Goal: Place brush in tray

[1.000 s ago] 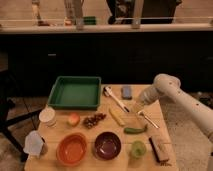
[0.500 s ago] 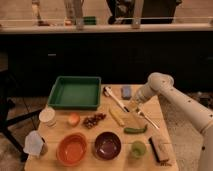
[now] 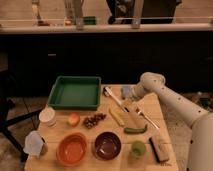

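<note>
Camera view. A pale wooden counter [image 3: 156,106] carries the large shallow green plastic tray [image 3: 56,95] at its back left. The long slender brush with a cream handle and small dark head [image 3: 115,99] lies flat on the counter just right of the tray, running diagonally from its dark head near the tray's right wall toward the counter's middle. It is outside the tray.

The white arm reaches in from the right, and its gripper [image 3: 130,97] hangs low just beside the handle, on the brush's right side. Whether the gripper is apart, together or clamped on the handle cannot be told, and contact with the brush is likewise unclear.

A small bluish object, possibly a sponge [image 3: 125,90], sits close behind the gripper. A yellow elongated item [image 3: 116,117] lies just in front of the brush.

Step in hand, as judged: securing the brush. A good grasp would straddle the handle across its width near mid-length, so the brush lifts level. The carry should clear the tray's right wall, with the brush turned to lie along the tray floor.
</note>
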`<state>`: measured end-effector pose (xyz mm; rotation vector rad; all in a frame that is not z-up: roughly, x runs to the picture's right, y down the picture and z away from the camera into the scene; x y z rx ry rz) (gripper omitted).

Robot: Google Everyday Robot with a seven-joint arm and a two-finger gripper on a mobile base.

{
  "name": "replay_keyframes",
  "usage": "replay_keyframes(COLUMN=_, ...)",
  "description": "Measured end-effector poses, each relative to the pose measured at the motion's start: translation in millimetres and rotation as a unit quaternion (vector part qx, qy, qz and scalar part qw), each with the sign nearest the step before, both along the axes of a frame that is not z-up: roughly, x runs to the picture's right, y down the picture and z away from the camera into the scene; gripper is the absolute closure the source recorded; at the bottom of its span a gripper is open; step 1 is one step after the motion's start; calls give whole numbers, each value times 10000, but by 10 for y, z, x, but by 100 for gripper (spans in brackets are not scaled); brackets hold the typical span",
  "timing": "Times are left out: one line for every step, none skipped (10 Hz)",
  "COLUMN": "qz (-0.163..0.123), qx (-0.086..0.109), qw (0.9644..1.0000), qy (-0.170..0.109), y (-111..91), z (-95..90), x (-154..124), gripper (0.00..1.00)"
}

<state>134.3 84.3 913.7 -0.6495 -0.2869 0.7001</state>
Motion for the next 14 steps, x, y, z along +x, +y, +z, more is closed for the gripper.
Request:
replay_keyframes(qz=21, qx=-21, qw=10000, qy=21, y=9, z=28, x=-31, gripper=44)
replay_keyframes(qz=46, qx=-60, qw=10000, qy=46, y=33, z=65, x=-65, gripper=44)
replay_keyframes(qz=55, qx=-86, qw=9999, qy=63, y=48, z=86, x=-80, gripper=44)
replay_keyframes(qz=67, qx=-117, qw=9999, qy=79, y=67, z=112, x=-99, gripper=44)
replay_keyframes(qz=69, qx=-139, qw=9998, qy=89, y=83, z=132, x=-117, gripper=44)
replay_keyframes(qz=67, qx=-158, qw=9998, qy=100, y=94, z=155, x=-139, gripper=44)
replay_keyframes(qz=65, qx=-170, qw=9998, qy=114, y=102, z=180, x=-155, gripper=44)
replay_keyframes(qz=63, qx=-184, qw=9997, qy=129, y=108, z=210, x=-167, gripper=44)
replay_keyframes(qz=61, qx=-192, qw=9997, qy=138, y=97, z=246, x=-185, gripper=44)
replay_keyframes(qz=52, qx=-206, qw=9997, qy=131, y=84, z=290, x=-224, gripper=44)
replay_keyframes(qz=46, qx=-215, qw=9997, qy=125, y=75, z=320, x=-254, gripper=44)
replay_keyframes(qz=20, qx=-223, qw=9997, qy=99, y=71, z=369, x=-310, gripper=51)
replay_keyframes(qz=16, qx=-234, qw=9997, qy=83, y=76, z=406, x=-331, gripper=61)
replay_keyframes(qz=30, qx=-248, qw=9997, qy=70, y=82, z=427, x=-333, gripper=69)
